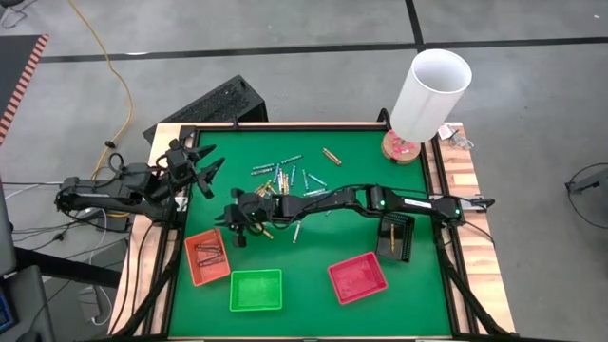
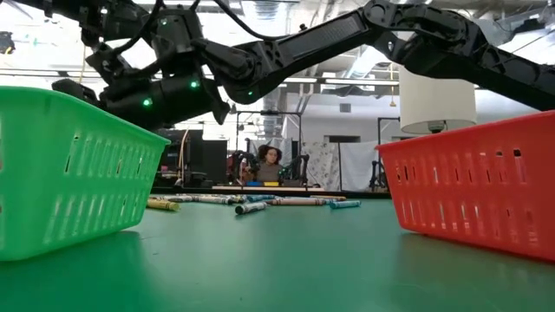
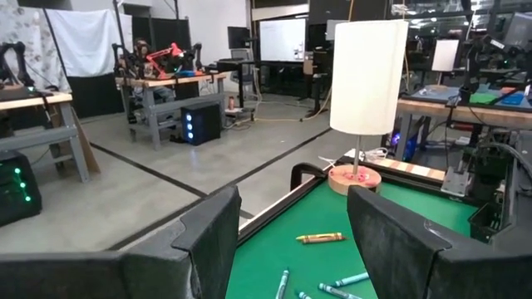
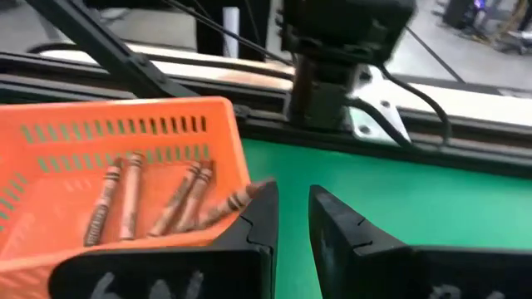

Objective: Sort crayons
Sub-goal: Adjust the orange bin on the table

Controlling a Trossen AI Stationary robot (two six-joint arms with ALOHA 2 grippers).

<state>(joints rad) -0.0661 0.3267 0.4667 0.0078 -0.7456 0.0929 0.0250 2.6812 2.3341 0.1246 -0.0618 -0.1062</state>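
- Right claw (image 4: 289,218): positioned beside the orange tray (image 4: 125,133); nothing is gripped.
- Left claw (image 1: 201,168): held spread open at the surface's (image 1: 313,304) left edge.
- Loose crayons (image 1: 285,173): scattered mid-surface.

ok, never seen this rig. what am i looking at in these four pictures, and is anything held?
Two dark robot arms work at a green table, sorting crayons. One picture looks straight down, one looks level across the tabletop, and each arm has a camera on its wrist.

On the table are loose crayons, an orange tray, a green tray, a red tray, a black tray, and a white lamp in the far corner.

The left gripper waits open at the table's left edge, holding nothing. The right gripper reaches across to the orange tray, which holds reddish-brown crayons. One more reddish-brown crayon sits at its tip; it is not gripped.
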